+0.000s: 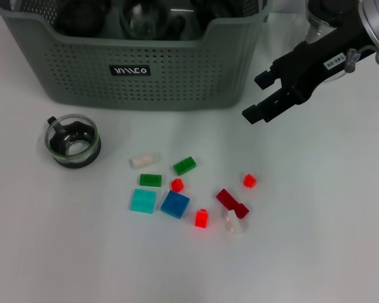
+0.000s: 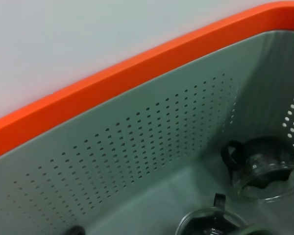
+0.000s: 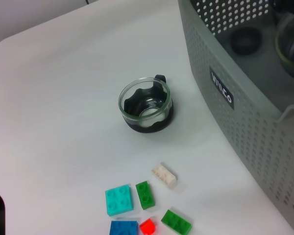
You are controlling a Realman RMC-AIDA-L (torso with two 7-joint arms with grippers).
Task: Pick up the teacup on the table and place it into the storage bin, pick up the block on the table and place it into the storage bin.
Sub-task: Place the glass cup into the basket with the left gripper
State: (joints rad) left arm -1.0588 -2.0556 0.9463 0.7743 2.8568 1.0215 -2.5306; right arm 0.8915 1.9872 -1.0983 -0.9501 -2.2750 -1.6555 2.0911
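The teacup [image 1: 73, 140], clear glass in a black holder, stands on the white table left of the blocks; the right wrist view also shows the teacup [image 3: 146, 105]. Several small blocks lie mid-table, among them a blue block [image 1: 175, 204], a cyan block [image 1: 143, 201] and a red block [image 1: 201, 218]. The grey-green storage bin [image 1: 139, 88] stands at the back. My right gripper [image 1: 256, 96] hovers open and empty to the right of the bin's front corner, above and right of the blocks. The left gripper does not show; its wrist camera looks into the storage bin [image 2: 137, 161].
Glass teacups [image 2: 264, 166] lie inside the bin. An orange band [image 2: 112, 83] runs along the bin's outer side in the left wrist view. Other blocks include a white block [image 1: 144, 160], a green block [image 1: 184, 165] and a dark red block [image 1: 232, 202].
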